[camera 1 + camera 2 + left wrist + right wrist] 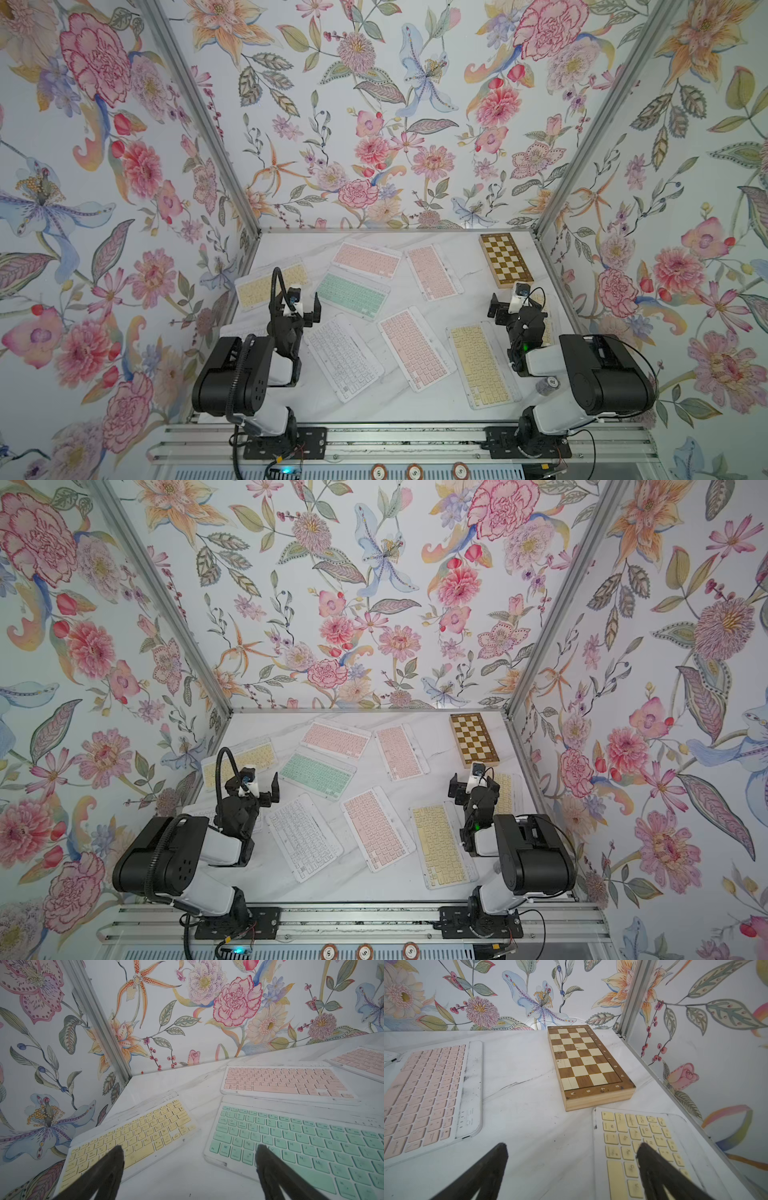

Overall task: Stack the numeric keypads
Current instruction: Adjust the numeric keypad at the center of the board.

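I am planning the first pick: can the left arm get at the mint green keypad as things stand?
Probably yes: the open left gripper hangs right beside the mint green keypad, with nothing between them.

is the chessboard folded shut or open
Folded shut: the chessboard lies flat as a closed box, half its squares showing on top.

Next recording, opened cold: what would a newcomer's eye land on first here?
The loud floral wallpaper on all three walls hits first. Next come the pastel keypads strewn over the white table, with the lone mint keypad left of centre and a chessboard in the far right corner. The left gripper and right gripper hang open above them, holding nothing.
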Controlling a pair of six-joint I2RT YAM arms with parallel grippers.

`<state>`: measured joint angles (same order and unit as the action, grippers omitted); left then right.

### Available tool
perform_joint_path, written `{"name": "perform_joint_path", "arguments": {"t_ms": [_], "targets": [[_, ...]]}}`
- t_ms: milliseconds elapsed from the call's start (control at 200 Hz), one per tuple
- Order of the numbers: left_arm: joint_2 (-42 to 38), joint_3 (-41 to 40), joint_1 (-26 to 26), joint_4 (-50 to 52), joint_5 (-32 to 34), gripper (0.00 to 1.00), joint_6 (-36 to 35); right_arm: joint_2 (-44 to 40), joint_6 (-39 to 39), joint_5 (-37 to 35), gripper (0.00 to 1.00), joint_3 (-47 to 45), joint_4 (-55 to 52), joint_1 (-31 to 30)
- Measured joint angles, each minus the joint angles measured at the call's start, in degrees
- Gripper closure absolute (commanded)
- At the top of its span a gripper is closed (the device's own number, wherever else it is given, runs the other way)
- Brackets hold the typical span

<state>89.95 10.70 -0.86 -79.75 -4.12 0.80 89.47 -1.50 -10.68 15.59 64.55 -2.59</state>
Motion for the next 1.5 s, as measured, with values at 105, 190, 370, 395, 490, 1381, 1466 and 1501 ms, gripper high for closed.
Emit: {"name": "perform_joint_path", "arguments": {"t_ms": [105, 190, 370, 395, 490, 1381, 1466, 1501], "targets": [[0.0, 0.0, 0.0, 0.0, 0.0, 0.01, 0.0, 0.0, 0.0, 0.0, 0.01, 0.0, 0.0, 0.0], [0.0, 0.0, 0.0, 0.0, 0.0, 0.01, 0.0, 0.0, 0.0, 0.0, 0.01, 0.0, 0.0, 0.0], [0.0, 0.0, 0.0, 0.0, 0.0, 0.01, 0.0, 0.0, 0.0, 0.0, 0.01, 0.0, 0.0, 0.0], [0.0, 0.0, 0.0, 0.0, 0.0, 0.01, 0.0, 0.0, 0.0, 0.0, 0.01, 0.0, 0.0, 0.0], [0.0, 0.1, 0.0, 0.1, 1.0, 0.01, 0.1, 0.0, 0.0, 0.0, 0.01, 0.0, 0.0, 0.0], [-10.7, 0.2, -1.8, 5.3, 16.5, 0.01, 2.0, -9.8, 0.4, -7.0, 0.01, 0.2, -5.6, -2.4], [-15.4, 0.7, -2.9, 9.8, 18.9, 0.01, 2.3, -12.3, -0.2, -8.5, 0.01, 1.0, -9.1, -4.1], [-17.0, 1.4, -3.3, 12.2, 19.8, 0.01, 3.5, -13.4, -0.2, -9.0, 0.01, 1.8, -11.4, -5.0]]}}
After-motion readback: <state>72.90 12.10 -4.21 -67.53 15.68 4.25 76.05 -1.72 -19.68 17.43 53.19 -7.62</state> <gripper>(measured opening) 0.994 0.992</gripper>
